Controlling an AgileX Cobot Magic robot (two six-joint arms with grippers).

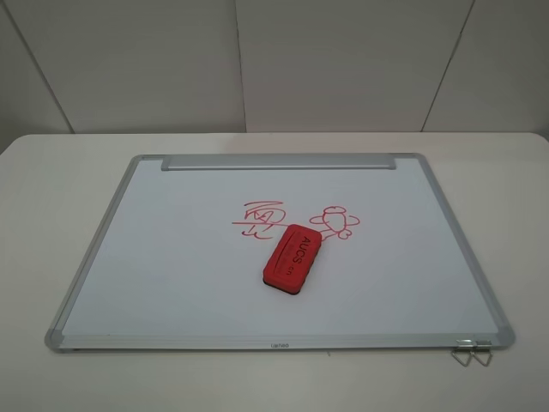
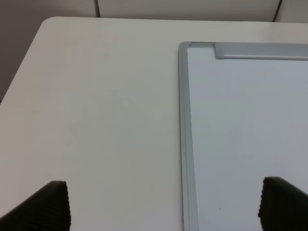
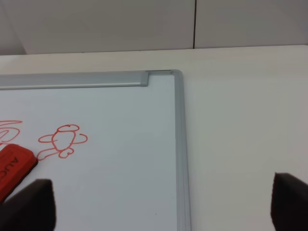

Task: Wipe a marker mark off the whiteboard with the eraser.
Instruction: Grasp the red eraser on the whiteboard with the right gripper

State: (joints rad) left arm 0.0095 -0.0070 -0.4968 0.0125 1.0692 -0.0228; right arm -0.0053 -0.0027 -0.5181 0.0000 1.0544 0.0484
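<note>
The whiteboard (image 1: 171, 257) lies flat on a white table. Near its middle is the marker mark (image 1: 260, 219), a red angular scribble. The red eraser (image 1: 292, 255) lies on the board just in front of it, lettering up, touching the mark's lower right. Neither gripper shows in the exterior high view. My left gripper (image 2: 163, 209) stands open above the board's left frame (image 2: 185, 144), far from the eraser. My right gripper (image 3: 159, 207) stands open over the board's far right part; the eraser (image 3: 12, 168) and a sliver of the mark (image 3: 9, 127) show at that view's edge.
A red rounded cartoon figure (image 1: 337, 221) with a hat-like top is drawn right of the mark, also in the right wrist view (image 3: 62, 141). The silver tray strip (image 1: 279, 161) runs along the far edge. Two metal clips (image 1: 472, 350) hang at the near right corner.
</note>
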